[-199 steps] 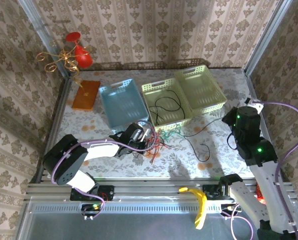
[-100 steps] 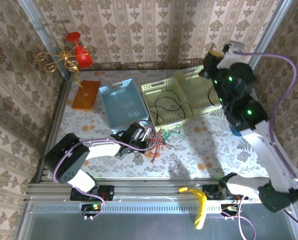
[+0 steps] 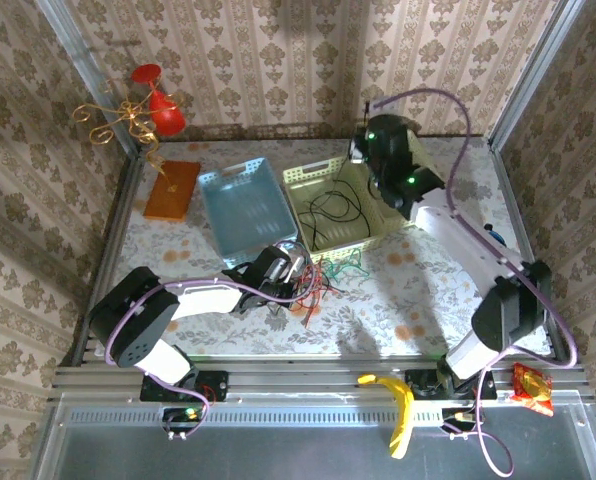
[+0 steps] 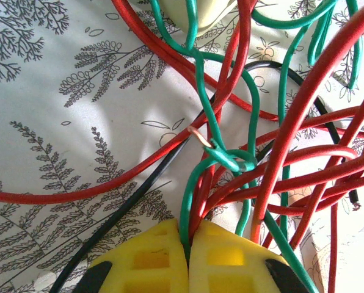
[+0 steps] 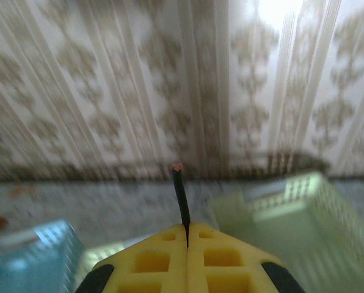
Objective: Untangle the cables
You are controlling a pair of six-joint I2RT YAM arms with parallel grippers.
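Note:
A tangle of red (image 3: 323,285) and green (image 3: 350,262) cables lies on the table in front of the pale green basket (image 3: 300,178). My left gripper (image 3: 296,270) is at the tangle's left edge. In the left wrist view its yellow fingers (image 4: 231,256) are shut on a green strand (image 4: 188,201) and a red strand (image 4: 201,198), and a black cable (image 4: 127,207) runs past on the left. Loops of black cable (image 3: 333,212) lie inside the basket. My right gripper (image 5: 187,227) is raised over the back of the baskets, shut on a black cable end (image 5: 181,195) that pokes upward.
A blue basket (image 3: 214,183) stands left of the pale green one, and a second pale green basket (image 3: 433,205) right of it. An orange board (image 3: 172,189) and a red-and-gold ornament (image 3: 148,110) are at the back left. A banana (image 3: 398,400) lies on the front rail.
My right arm swung from the table's right side up and back-left over the green baskets, and the black strand on the table's right is gone. The left arm has not moved.

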